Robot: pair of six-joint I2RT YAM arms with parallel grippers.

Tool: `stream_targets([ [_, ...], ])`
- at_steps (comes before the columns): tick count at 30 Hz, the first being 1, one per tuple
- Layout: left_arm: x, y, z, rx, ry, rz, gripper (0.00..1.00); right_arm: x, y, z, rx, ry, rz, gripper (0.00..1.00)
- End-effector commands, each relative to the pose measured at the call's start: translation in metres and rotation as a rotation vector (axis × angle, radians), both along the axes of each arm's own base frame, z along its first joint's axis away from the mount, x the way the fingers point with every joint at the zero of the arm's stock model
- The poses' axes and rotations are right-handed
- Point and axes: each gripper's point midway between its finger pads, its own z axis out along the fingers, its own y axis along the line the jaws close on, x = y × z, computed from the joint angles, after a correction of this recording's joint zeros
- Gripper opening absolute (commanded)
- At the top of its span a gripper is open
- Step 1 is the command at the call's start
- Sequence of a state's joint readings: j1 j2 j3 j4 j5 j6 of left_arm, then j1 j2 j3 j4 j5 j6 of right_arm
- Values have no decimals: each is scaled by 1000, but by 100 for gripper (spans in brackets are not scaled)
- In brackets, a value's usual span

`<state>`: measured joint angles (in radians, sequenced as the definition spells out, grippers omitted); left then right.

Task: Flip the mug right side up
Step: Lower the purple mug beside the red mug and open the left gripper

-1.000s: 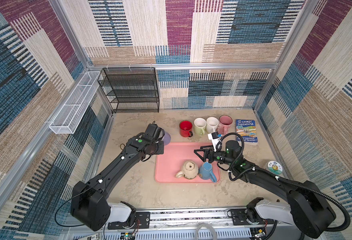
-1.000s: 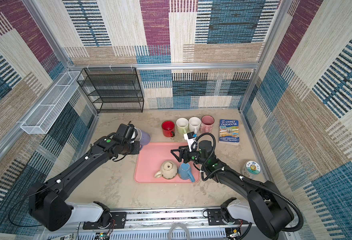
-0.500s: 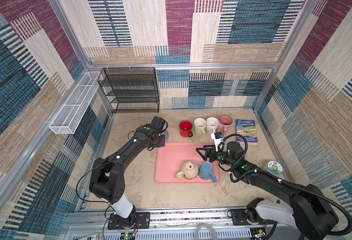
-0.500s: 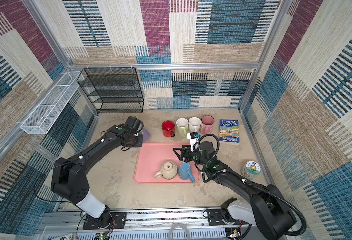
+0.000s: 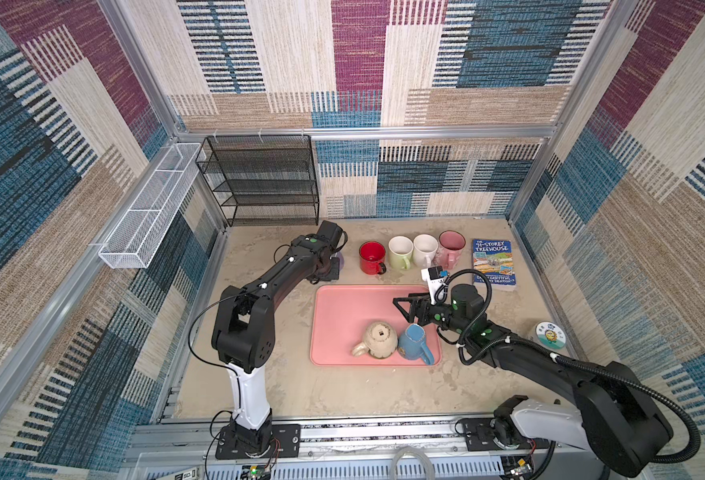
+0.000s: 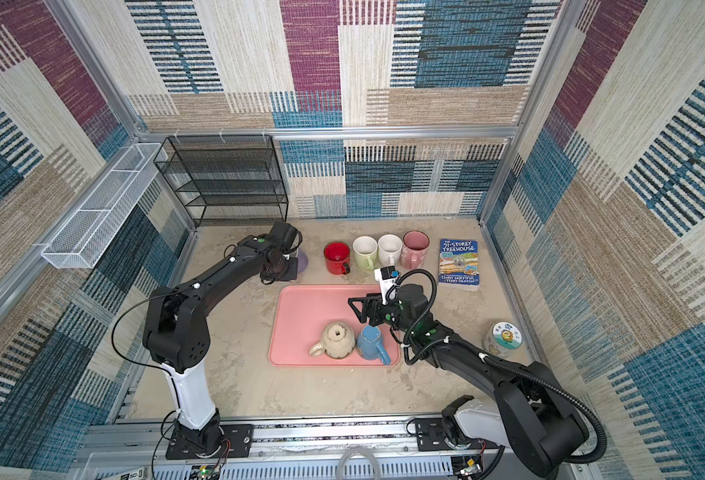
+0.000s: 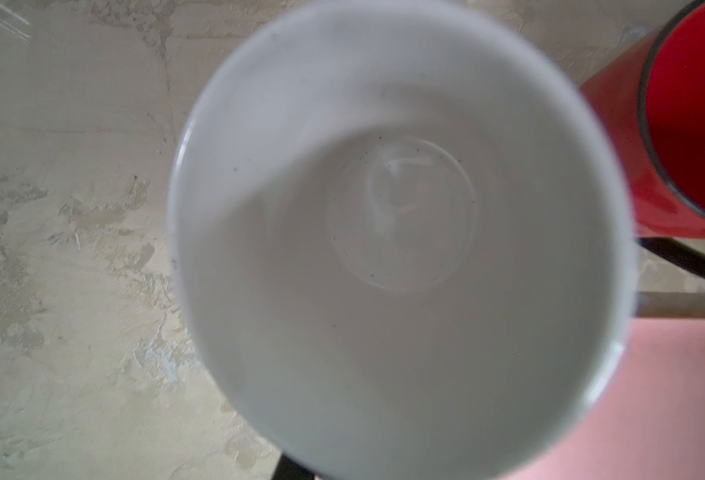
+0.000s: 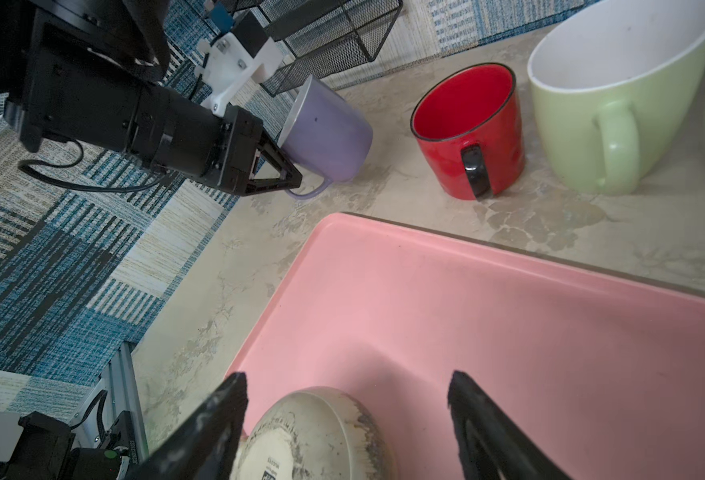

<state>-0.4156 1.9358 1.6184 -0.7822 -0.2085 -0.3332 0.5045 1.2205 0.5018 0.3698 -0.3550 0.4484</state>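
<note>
My left gripper (image 8: 292, 179) is shut on the handle of a lavender mug (image 8: 330, 133) with a white inside (image 7: 400, 232). The mug is tilted, mouth up toward the arm, low over the table to the left of the red mug (image 8: 469, 129). In both top views only a sliver of the lavender mug (image 5: 341, 262) (image 6: 303, 261) shows behind the left gripper (image 5: 329, 270) (image 6: 286, 270). My right gripper (image 5: 400, 309) (image 6: 357, 309) (image 8: 346, 386) hangs open over the pink tray (image 5: 342, 307). It is just above an upside-down beige mug (image 5: 378, 340) (image 8: 313, 436).
A blue mug (image 5: 413, 341) lies beside the beige one on the tray. Behind the tray stand green (image 5: 399, 251), white (image 5: 425, 249) and pink (image 5: 451, 245) mugs and a book (image 5: 493, 261). A black wire rack (image 5: 263, 183) stands back left, a round tin (image 5: 550, 333) at the right.
The left arm has raised its elbow and carried the lavender mug a little back and right, toward the red mug. The right gripper has drifted slightly right and stays open.
</note>
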Motion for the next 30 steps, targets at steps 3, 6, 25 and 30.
stream_targets([
  [3, 14, -1, 0, 52, -17, -8, 0, 3, -2, 3, 7, -20, -21, 78],
  [6, 19, -8, -2, 63, -19, -13, 0, 3, -3, 3, 6, -21, -24, 78],
  [25, 28, -36, -25, 158, -2, -63, 0, 2, -7, 9, 7, -41, -39, 79],
  [30, 27, -40, -30, 172, 6, -71, 0, 1, -8, 12, 10, -51, -42, 79],
])
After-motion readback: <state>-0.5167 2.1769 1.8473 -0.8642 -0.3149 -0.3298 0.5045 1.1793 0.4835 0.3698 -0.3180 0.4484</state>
